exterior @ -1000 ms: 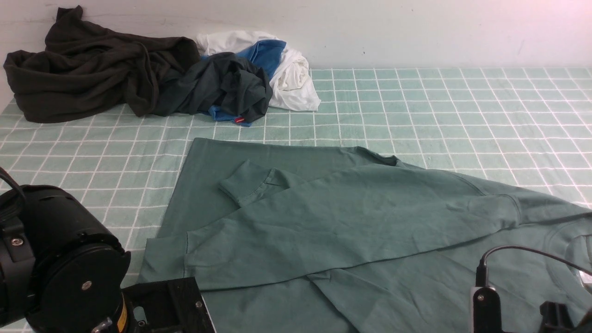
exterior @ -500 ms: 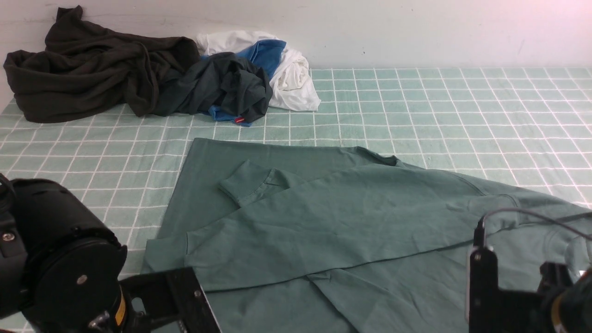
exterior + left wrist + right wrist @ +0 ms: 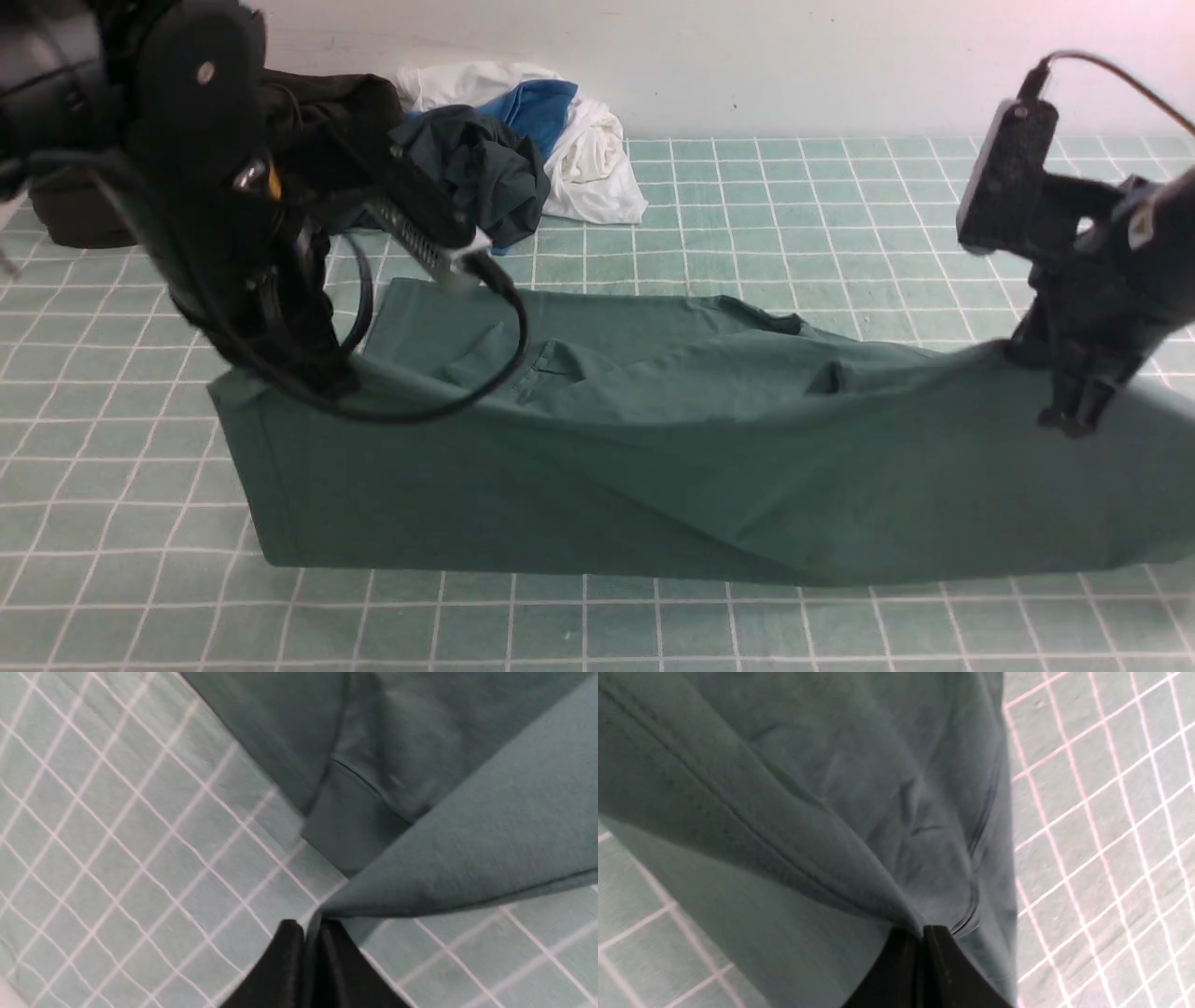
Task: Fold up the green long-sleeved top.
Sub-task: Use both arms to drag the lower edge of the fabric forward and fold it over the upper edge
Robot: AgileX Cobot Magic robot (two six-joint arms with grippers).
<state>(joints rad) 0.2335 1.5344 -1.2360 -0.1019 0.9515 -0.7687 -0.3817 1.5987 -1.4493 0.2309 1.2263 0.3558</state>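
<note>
Two grippers, both closed tight on cloth. On the left, left gripper pinching the left end of the green top and holding it up off the checked tablecloth. Seen from the left wrist, black fingertips pressed together with a fold of the top caught between them. On the right, right gripper clamped on the right end of the same raised edge. From the right wrist, jaws nearly touching, with a seam ridge of the top running into them. Hangs as a long band between the two grips, sagging a little in the middle, lower fold on the tablecloth at the near side. Lies flat on the far side of the raised edge, one cuff showing near the left grip. Far left, by the wall, a heap of clothes: dark teal piece, white piece, blue piece, all apart from the top.
</note>
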